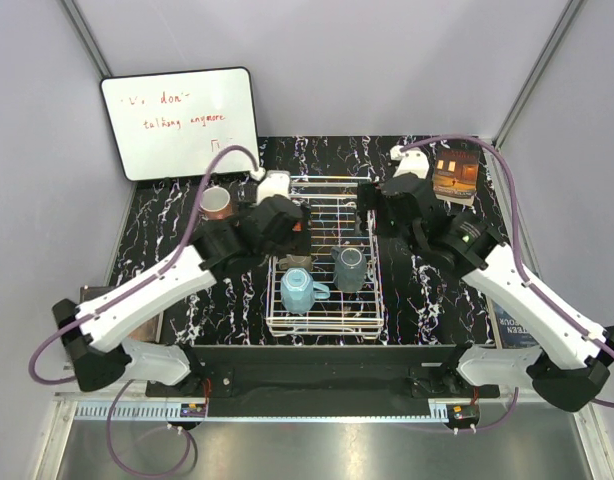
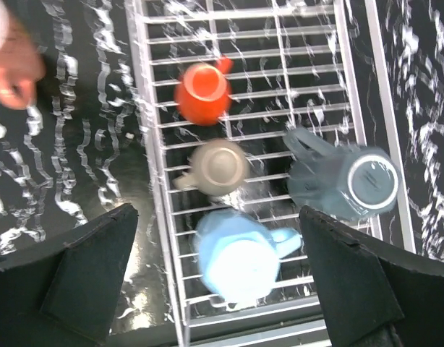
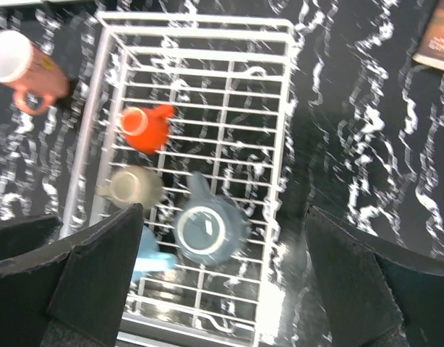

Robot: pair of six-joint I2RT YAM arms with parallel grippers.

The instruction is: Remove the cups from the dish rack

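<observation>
Four cups (image 2: 202, 92) are seen in the rack (image 2: 280, 65), a salmon cup (image 1: 216, 202) beside it. The left tool (image 2: 216, 213) and right tool (image 3: 223, 208) are held apart above; the taupe cup (image 2: 218, 168) is perhaps best straddled squarely.

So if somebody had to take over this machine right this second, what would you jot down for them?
Left end effector: open, empty, hovering above the dish rack.
Right end effector: open, empty, also above the rack.
Done: the salmon-orange mug is out, standing on the table left of the rack's far end.
Left: four mugs sit in the rack: red mug, taupe mug, dark grey mug, light blue mug. Neither end effector is touching one.
</observation>
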